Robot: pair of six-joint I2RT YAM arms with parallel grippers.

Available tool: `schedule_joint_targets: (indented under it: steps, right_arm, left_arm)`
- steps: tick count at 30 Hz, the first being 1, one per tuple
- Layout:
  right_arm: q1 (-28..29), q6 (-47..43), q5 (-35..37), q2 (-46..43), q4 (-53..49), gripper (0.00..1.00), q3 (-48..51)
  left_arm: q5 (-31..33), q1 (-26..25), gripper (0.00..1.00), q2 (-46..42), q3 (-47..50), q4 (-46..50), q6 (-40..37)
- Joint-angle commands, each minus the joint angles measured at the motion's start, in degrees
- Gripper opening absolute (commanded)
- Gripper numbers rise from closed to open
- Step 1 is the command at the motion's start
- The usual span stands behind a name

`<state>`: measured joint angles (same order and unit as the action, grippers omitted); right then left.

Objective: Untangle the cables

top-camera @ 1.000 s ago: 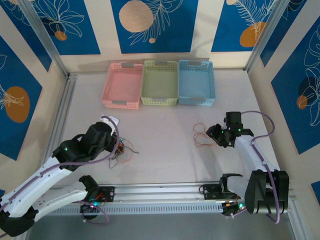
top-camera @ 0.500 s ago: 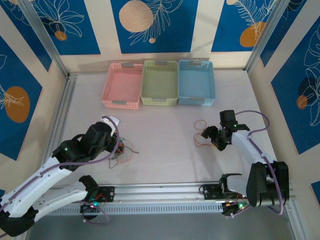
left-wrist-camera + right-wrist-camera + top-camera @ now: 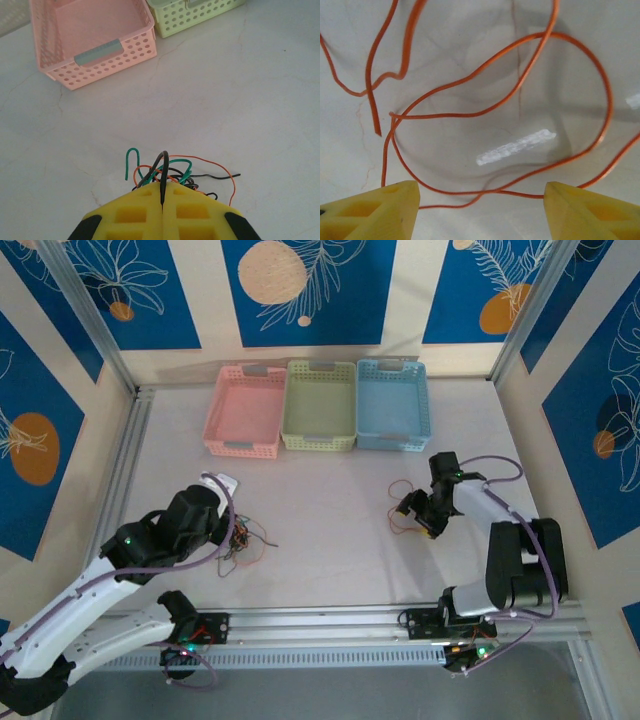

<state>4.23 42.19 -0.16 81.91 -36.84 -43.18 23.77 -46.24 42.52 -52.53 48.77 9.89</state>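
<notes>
No lettering, label, brand or number is legible: the three plastic baskets (image 3: 318, 443) and the blue patterned wall panels (image 3: 140, 290) bear none.

So the pale, marble-look white tabletop (image 3: 330, 560) has three perforated plastic baskets lined up side by side along the far edge: pink (image 3: 240, 446), light green (image 3: 320, 442), light blue (image 3: 392, 439). On the near left sits a tangled clump of thin black, green and orange cables (image 3: 245, 545). Well off to the right lies a loose looping orange wire (image 3: 402, 508).
</notes>
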Motion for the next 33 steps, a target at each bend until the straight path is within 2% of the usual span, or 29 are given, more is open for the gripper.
schedule_joint_targets:
  steps: [1, 4, 10, 14, 18, 20, 25, 33]
  right_arm:
    - [1.27, 0.59, -1.58, 2.47, 0.77, 0.65, -1.13]
    - [2.2, 0.76, -2.4, 6.68, 1.57, 0.63, -2.17]
    - [6.25, 0.02, 1.39, 9.83, 0.68, 0.52, -5.2]
    - [7.25, -1.12, -0.11, 10.64, 1.35, 0.24, -6.43]
    - [8.63, -2.28, -0.81, 9.32, 1.74, 0.07, -7.48]
    - [9.3, -3.06, -1.49, 7.48, 1.48, 0.02, -8.51]
    - [9.88, -4.45, -2.4, -1.56, 0.39, 0.0, -12.43]
    - [8.41, -6.4, -1.14, -9.63, -4.94, 0.0, -30.7]
  left_arm:
    - [-1.43, 0.58, 0.0, -0.29, 0.46, -1.31, -0.93]
    - [-1.86, 0.58, 0.0, -0.2, 0.56, -1.4, -1.04]
    - [-2.18, 0.59, 0.0, -0.2, 0.59, -1.49, -1.05]
    - [-2.22, 0.56, 0.0, -0.33, 0.59, -1.38, -1.03]
    - [-2.09, 0.57, 0.0, -0.25, 0.59, -1.4, -1.09]
    - [-2.1, 0.47, 0.0, -0.19, 0.63, -1.4, -1.03]
    - [-2.04, 0.49, 0.0, 0.12, 0.68, -1.4, -1.01]
    - [-1.7, 0.49, 0.0, 0.51, 0.66, -1.23, -1.03]
